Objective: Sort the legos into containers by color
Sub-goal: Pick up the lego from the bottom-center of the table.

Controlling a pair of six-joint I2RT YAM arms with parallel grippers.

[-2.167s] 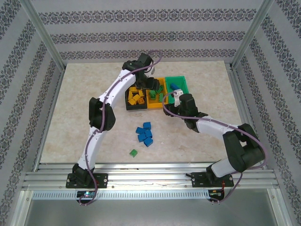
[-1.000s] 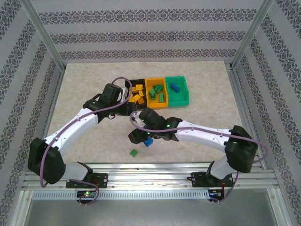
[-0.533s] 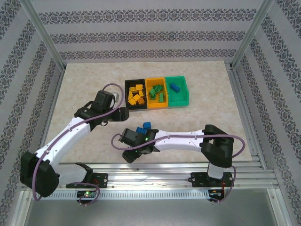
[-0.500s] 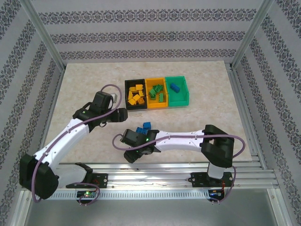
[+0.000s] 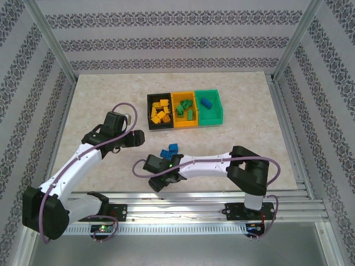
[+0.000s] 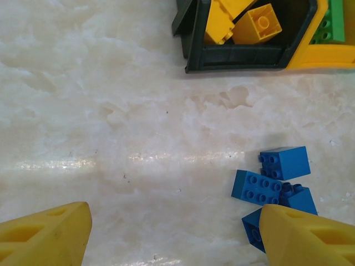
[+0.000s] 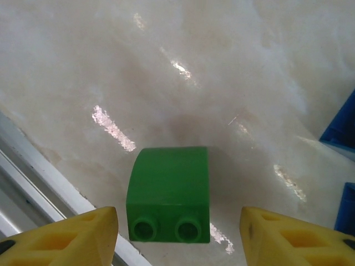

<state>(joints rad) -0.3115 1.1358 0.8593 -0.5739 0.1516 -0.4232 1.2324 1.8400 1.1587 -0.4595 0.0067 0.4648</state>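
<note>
Top view, three joined bins (image 5: 212, 118) at mid-counter (image 5: 249, 111), loose blue bricks (image 5: 170, 149) nearer the arms, left wrist view, left fingers (image 6: 47, 235) spread wide, empty, blue bricks alongside, right wrist view, right fingers (image 7: 288, 235) parted, straddling green brick (image 7: 169, 191), not touching it.

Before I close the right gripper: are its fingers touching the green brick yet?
Apart. The right wrist view shows the green brick between the fingers, with bare table on both sides.
</note>
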